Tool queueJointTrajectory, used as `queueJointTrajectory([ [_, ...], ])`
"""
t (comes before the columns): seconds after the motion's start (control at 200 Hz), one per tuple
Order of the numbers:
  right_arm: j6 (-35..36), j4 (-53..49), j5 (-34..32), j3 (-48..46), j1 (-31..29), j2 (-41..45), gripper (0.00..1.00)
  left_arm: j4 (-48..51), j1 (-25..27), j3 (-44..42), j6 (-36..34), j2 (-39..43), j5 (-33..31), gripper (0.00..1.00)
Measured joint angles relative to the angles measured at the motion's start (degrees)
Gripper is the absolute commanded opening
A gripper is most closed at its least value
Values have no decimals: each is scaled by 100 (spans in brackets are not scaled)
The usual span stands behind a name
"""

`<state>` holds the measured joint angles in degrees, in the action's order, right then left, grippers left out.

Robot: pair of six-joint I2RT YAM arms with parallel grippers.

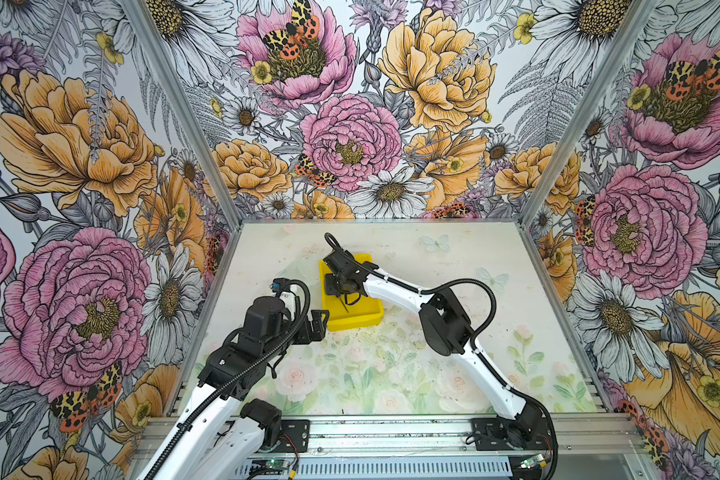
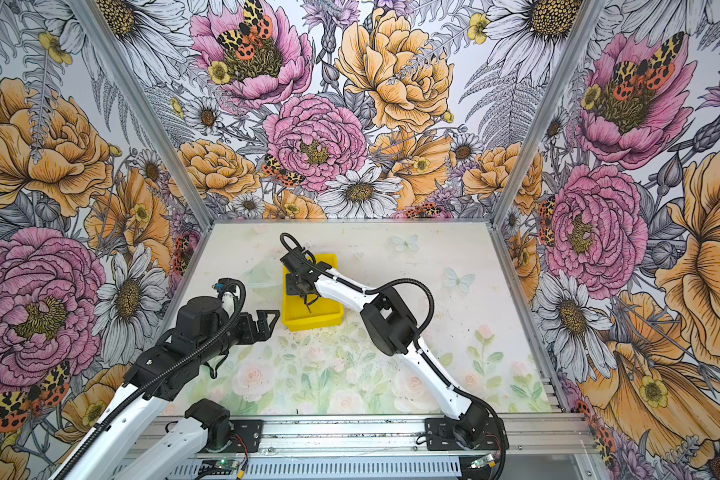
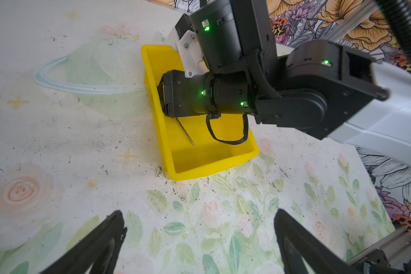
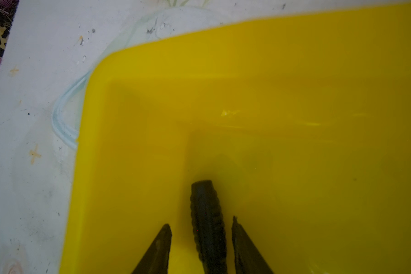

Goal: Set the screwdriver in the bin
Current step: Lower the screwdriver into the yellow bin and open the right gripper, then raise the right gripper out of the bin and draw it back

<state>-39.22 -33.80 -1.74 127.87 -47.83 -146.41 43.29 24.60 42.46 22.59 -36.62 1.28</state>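
My right gripper [image 4: 201, 221] low in bin [image 4: 294, 35], jaws narrowly parted beside screwdriver [image 4: 205, 194] handle. Widen fully, lift straight, don't snag shaft. Left gripper [image 3: 198, 213] wide, empty.

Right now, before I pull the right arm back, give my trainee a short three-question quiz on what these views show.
1. True or false: the left gripper is shut on the screwdriver.
2. Pick one. The right gripper is: A) beside the bin, B) over the bin's inside, C) far from the bin.
3. Fill in: in the right wrist view, the right gripper's jaws stand ___ the screwdriver's handle, with a gap showing on each side.

Key
1. False: its jaws are open and empty.
2. B
3. clear of
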Motion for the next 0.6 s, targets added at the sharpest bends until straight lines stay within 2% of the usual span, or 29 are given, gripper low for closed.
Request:
queueJointTrajectory([
  [0.29,376,-26,-428,-131,-101,579,67,-2,168,0,0,321,-76,99],
  [0.355,450,-22,-564,-177,-114,782,77,-4,175,0,-2,409,-76,99],
  [0.395,448,-22,-651,-221,-129,925,97,-7,181,0,-2,457,-74,99],
  [0.405,442,-22,-675,-238,-136,970,99,-7,186,0,-2,472,-74,99],
  [0.601,452,-22,-1191,-739,-256,1766,99,-74,190,-42,-4,730,31,99],
])
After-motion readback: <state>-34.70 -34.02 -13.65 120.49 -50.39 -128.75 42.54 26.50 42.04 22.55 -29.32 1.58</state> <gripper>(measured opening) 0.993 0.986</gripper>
